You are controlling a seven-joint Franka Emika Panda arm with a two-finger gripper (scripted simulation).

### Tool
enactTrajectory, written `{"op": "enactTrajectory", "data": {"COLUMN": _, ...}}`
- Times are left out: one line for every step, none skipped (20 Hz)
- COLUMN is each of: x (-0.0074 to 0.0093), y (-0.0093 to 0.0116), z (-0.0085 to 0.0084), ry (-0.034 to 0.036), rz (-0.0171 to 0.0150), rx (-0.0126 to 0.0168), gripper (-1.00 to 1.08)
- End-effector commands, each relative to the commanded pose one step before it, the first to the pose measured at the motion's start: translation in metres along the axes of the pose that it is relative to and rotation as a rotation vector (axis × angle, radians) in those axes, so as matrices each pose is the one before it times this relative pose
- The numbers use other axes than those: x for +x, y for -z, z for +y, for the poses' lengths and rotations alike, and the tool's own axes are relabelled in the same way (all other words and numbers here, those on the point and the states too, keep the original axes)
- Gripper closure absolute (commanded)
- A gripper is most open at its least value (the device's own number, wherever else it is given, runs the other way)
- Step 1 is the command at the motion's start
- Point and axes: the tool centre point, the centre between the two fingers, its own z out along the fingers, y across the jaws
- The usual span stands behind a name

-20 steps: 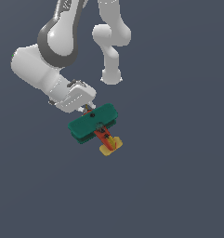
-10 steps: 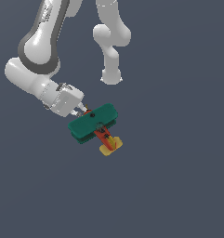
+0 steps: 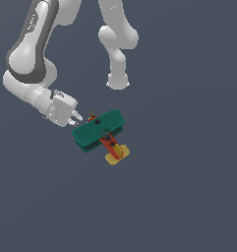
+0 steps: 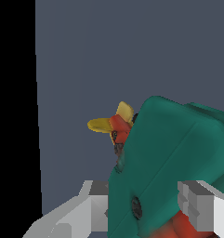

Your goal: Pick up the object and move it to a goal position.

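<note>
- The toy biplane (image 3: 101, 134) is seen on the plain dark counter (image 3: 189, 197) near the middle of the exterior view, its yellow tail (image 3: 116, 154) pointing toward the near side and its nose toward the hand.
- The hand (image 3: 76, 118) is placed at the plane's left end in the exterior view, close against the dark-green wings (image 3: 98, 129) near the nose.
- In the wrist view the two fingers (image 4: 201, 209) are spread wide, both short of the wing stack (image 4: 174, 153); no firm closure is shown, so the plane is judged free, not gripped.
- The plane appears to rest on the counter.
- The toy is judged light and rigid, with hard, smooth surfaces that could slip under a shallow pinch.
- The tail fin and the small nose parts are judged thin and the most easily knocked or twisted; they are best left untouched.
- The broad flat faces of the stacked wings are judged the soundest place for a hold, close to the red-orange body (image 3: 109, 142), so that the weight hangs evenly.
- A hold far out on a wing tip would likely let the plane swing.
</note>
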Motion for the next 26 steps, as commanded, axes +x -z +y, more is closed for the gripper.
{"op": "enactTrajectory", "data": {"x": 0.00320, "y": 0.00409, "z": 0.00505, "ry": 0.00171, "rz": 0.02079, "rx": 0.02322, "gripper": -0.20}}
{"op": "enactTrajectory", "data": {"x": 0.00104, "y": 0.00144, "z": 0.00178, "ry": 0.00037, "rz": 0.00704, "rx": 0.00740, "gripper": -0.20}}
{"op": "enactTrajectory", "data": {"x": 0.00100, "y": 0.00145, "z": 0.00165, "ry": 0.00046, "rz": 0.00676, "rx": 0.00679, "gripper": -0.20}}
{"op": "enactTrajectory", "data": {"x": 0.00096, "y": 0.00141, "z": 0.00151, "ry": 0.00054, "rz": 0.00642, "rx": 0.00615, "gripper": -0.20}}
{"op": "enactTrajectory", "data": {"x": 0.00081, "y": 0.00115, "z": 0.00138, "ry": 0.00037, "rz": 0.00560, "rx": 0.00563, "gripper": -0.20}}
{"op": "enactTrajectory", "data": {"x": 0.00060, "y": 0.00079, "z": 0.00124, "ry": 0.00008, "rz": 0.00455, "rx": 0.00522, "gripper": -0.20}}
{"op": "enactTrajectory", "data": {"x": 0.00058, "y": 0.00076, "z": 0.00112, "ry": 0.00016, "rz": 0.00425, "rx": 0.00463, "gripper": -0.20}}
{"op": "enactTrajectory", "data": {"x": 0.00075, "y": 0.00119, "z": 0.00100, "ry": 0.00064, "rz": 0.00484, "rx": 0.00397, "gripper": -0.20}}
{"op": "enactTrajectory", "data": {"x": 0.00091, "y": 0.00150, "z": 0.00085, "ry": 0.00112, "rz": 0.00517, "rx": 0.00304, "gripper": -0.20}}
{"op": "enactTrajectory", "data": {"x": 0.00087, "y": 0.00147, "z": 0.00074, "ry": 0.00116, "rz": 0.00485, "rx": 0.00257, "gripper": -0.20}}
{"op": "enactTrajectory", "data": {"x": 0.00063, "y": 0.00105, "z": 0.00064, "ry": 0.00075, "rz": 0.00373, "rx": 0.00235, "gripper": -0.20}}
{"op": "enactTrajectory", "data": {"x": 0.00031, "y": 0.00042, "z": 0.00057, "ry": 0.00014, "rz": 0.00226, "rx": 0.00226, "gripper": -0.20}}
{"op": "enactTrajectory", "data": {"x": -0.00004, "y": -0.00020, "z": 0.00050, "ry": -0.00053, "rz": 0.00077, "rx": 0.00231, "gripper": -0.20}}
{"op": "enactTrajectory", "data": {"x": -0.00039, "y": -0.00086, "z": 0.00045, "ry": -0.00123, "rz": -0.00075, "rx": 0.00236, "gripper": -0.20}}
{"op": "enactTrajectory", "data": {"x": -0.00072, "y": -0.00147, "z": 0.00041, "ry": -0.00189, "rz": -0.00211, "rx": 0.00250, "gripper": -0.20}}
{"op": "enactTrajectory", "data": {"x": -0.00101, "y": -0.00201, "z": 0.00043, "ry": -0.00255, "rz": -0.00326, "rx": 0.00281, "gripper": -0.20}}
{"op": "enactTrajectory", "data": {"x": -0.00127, "y": -0.00247, "z": 0.00047, "ry": -0.00316, "rz": -0.00419, "rx": 0.00318, "gripper": -0.20}}
{"op": "enactTrajectory", "data": {"x": -0.00126, "y": -0.00239, "z": 0.00047, "ry": -0.00317, "rz": -0.00409, "rx": 0.00311, "gripper": -0.20}}
{"op": "enactTrajectory", "data": {"x": -0.00108, "y": -0.00199, "z": 0.00046, "ry": -0.00283, "rz": -0.00334, "rx": 0.00288, "gripper": -0.20}}
{"op": "enactTrajectory", "data": {"x": -0.00082, "y": -0.00143, "z": 0.00046, "ry": -0.00232, "rz": -0.00222, "rx": 0.00262, "gripper": -0.20}}
{"op": "enactTrajectory", "data": {"x": -0.00047, "y": -0.00073, "z": 0.00048, "ry": -0.00170, "rz": -0.00081, "rx": 0.00240, "gripper": -0.20}}
{"op": "enactTrajectory", "data": {"x": -0.00014, "y": -0.00001, "z": 0.00047, "ry": -0.00099, "rz": 0.00075, "rx": 0.00216, "gripper": -0.20}}
{"op": "enactTrajectory", "data": {"x": 0.00020, "y": 0.00067, "z": 0.00055, "ry": -0.00042, "rz": 0.00233, "rx": 0.00232, "gripper": -0.20}}
{"op": "enactTrajectory", "data": {"x": 0.00050, "y": 0.00112, "z": 0.00055, "ry": 0.00029, "rz": 0.00356, "rx": 0.00232, "gripper": -0.20}}
{"op": "enactTrajectory", "data": {"x": 0.00062, "y": 0.00112, "z": 0.00047, "ry": 0.00082, "rz": 0.00380, "rx": 0.00221, "gripper": -0.20}}
{"op": "enactTrajectory", "data": {"x": 0.00058, "y": 0.00066, "z": 0.00036, "ry": 0.00108, "rz": 0.00313, "rx": 0.00213, "gripper": -0.20}}
